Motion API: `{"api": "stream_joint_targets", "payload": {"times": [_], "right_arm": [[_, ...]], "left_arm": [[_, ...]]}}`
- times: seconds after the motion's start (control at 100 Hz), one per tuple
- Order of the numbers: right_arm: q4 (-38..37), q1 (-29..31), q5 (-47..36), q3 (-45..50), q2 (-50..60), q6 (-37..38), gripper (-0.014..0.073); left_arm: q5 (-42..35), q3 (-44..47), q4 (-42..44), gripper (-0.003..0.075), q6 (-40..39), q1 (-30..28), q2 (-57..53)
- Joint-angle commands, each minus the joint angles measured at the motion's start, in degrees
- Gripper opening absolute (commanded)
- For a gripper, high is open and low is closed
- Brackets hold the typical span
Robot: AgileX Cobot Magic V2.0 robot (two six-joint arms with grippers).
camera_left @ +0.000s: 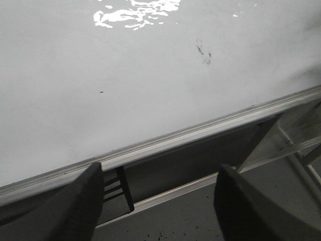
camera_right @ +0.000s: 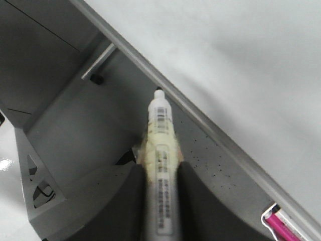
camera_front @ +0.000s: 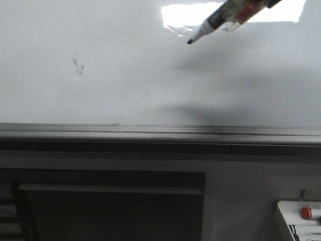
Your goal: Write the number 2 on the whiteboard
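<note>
Here, the front view shows a marker (camera_front: 216,21) tip hovering before the whiteboard (camera_front: 125,65), near the glare; no number 2 is visible, only a faint smudge (camera_front: 77,64). A white tray (camera_front: 299,221) sits low right. The left wrist view shows the left gripper (camera_left: 158,201) spread, empty, by the rail (camera_left: 190,133). The right wrist view shows the right gripper (camera_right: 159,175) clamped on the marker.

You are looking at a lab or office test bay: a large glossy whiteboard (camera_front: 100,65) with a grey metal rail (camera_front: 150,131), grey panelled furniture (camera_front: 110,206) below, and a small white tray (camera_front: 301,218) of markers beside it.
</note>
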State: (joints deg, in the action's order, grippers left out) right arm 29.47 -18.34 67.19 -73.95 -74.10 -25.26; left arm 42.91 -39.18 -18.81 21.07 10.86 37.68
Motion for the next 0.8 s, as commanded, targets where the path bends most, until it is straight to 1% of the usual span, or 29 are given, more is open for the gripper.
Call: {"api": "stream_joint_targets", "payload": {"times": [0.0, 0.34, 0.66, 0.79], "right_arm": [[3.10, 0.88, -0.36, -4.58, -1.26, -1.66, 0.0036], [4.94, 0.88, 2.74, -13.12, -9.87, -1.90, 0.0036], [4.94, 0.88, 0.85, -16.92, -15.12, -2.18, 0.0036], [2.58, 0.98, -0.18, -17.18, -16.11, -2.18, 0.0036]], "left_arm": [[-4.11, -1.43, -1.30, 0.0442, -0.55, -0.25, 0.01], [-4.66, -1.43, -1.30, 0.0442, -0.55, -0.25, 0.01], [-4.77, -1.43, -1.30, 0.0442, -0.55, -0.25, 0.01], [-4.86, -1.43, -1.30, 0.0442, -0.55, -0.25, 0.01]]}}
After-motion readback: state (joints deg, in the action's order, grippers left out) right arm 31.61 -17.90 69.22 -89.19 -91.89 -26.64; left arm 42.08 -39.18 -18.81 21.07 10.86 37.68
